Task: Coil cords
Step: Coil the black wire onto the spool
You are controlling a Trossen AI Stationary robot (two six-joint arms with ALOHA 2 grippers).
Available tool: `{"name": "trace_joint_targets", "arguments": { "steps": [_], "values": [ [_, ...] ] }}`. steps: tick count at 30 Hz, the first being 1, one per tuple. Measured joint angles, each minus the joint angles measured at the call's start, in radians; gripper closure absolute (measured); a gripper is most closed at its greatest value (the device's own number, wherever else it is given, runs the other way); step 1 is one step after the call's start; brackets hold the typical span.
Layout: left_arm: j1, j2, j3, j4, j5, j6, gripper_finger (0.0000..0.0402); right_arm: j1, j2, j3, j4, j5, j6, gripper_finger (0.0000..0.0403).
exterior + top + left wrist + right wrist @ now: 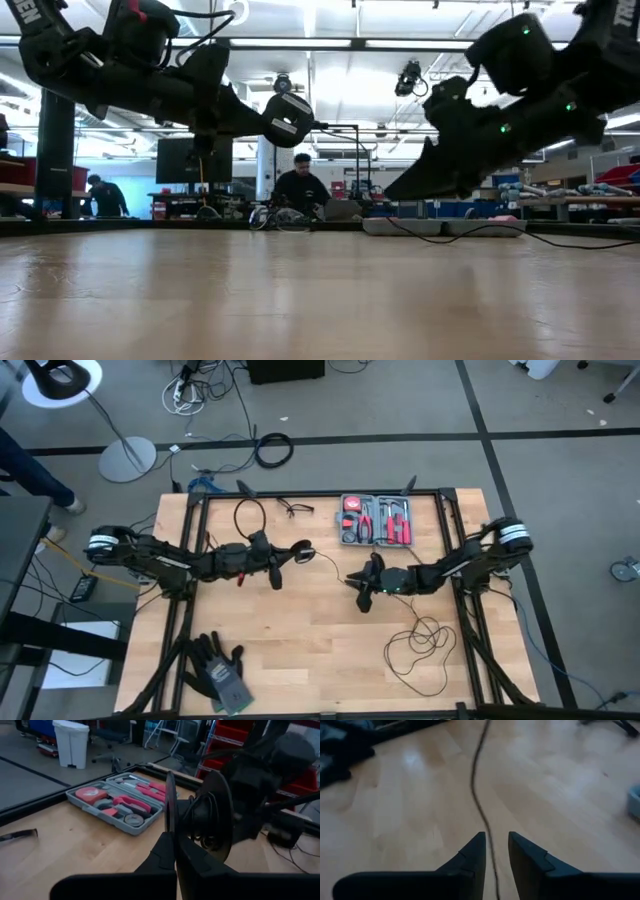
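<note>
At the near edge of the table point(300, 670) lies a pair of dark gloves point(220, 672) on the left side, and a loose tangle of the thin black cord point(420, 645) on the right side. From that tangle the cord runs up to the right gripper point(363, 597), which hangs just above the wood near the middle of the table. Its fingers point(470, 852) stand a little apart, with the cord point(481, 795) passing through the gap between them; whether they pinch it cannot be told. The cord goes on leftward to the left gripper point(300, 550), whose fingers point(167, 852) are closed on the cord's round puck point(207, 815), held up off the table. Farther back lie a grey tool case point(375, 520) with red-handled tools, a small glasses-like wire item point(295, 509) and a loop of black cable point(248, 512).
</note>
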Motion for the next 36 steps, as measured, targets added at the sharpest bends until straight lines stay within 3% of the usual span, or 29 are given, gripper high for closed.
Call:
{"name": "trace_joint_targets", "arguments": {
  "steps": [8,36],
  "values": [
    [0.0,0.0,0.0,0.014,0.027,-0.008,0.0401,-0.003,0.134,0.076,0.084,0.002,-0.132,0.0317],
    [-0.001,0.0,-0.001,0.01,0.068,-0.061,0.0401,-0.002,0.143,0.08,0.089,-0.002,-0.17,0.0319]
  ]
}}
